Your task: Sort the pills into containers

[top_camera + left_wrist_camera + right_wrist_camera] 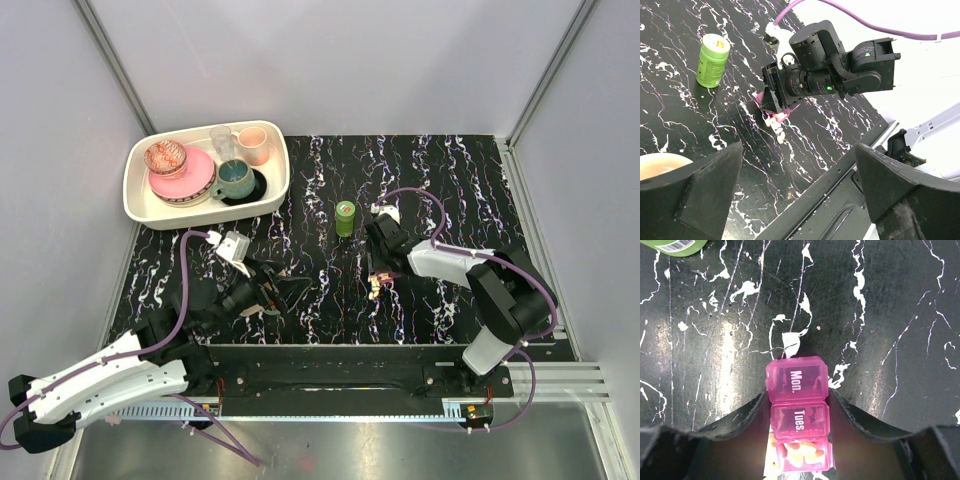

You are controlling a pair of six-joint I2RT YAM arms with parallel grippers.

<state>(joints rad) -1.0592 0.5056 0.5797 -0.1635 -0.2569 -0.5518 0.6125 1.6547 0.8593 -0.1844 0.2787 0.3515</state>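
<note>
1. Right jaws: closed on the sides of the pill box (799,412) at about its "Tues." compartment, near the middle of the desk (460,180) and a little toward the right edge. The hold is narrow, so a twist of the wrist could let the box pivot or slip out.
2. Pills (777,129): a short row lies loose on the desk just beside the box's near end. More show in the compartment next to "Tues." (its lid appears open, though the wrist view cuts it off). Tipping the box would likely spill these too.
3. The loose pills are tiny, and a sweep of the box could scatter them toward the near edge.
4. Green bottle (345,217): upright, on the far-edge side of the box. A careless swing of the right arm (440,262) could topple it.
5. Left jaws: spread wide and holding nothing, left of the middle. Moving in would crowd the right arm.
</note>
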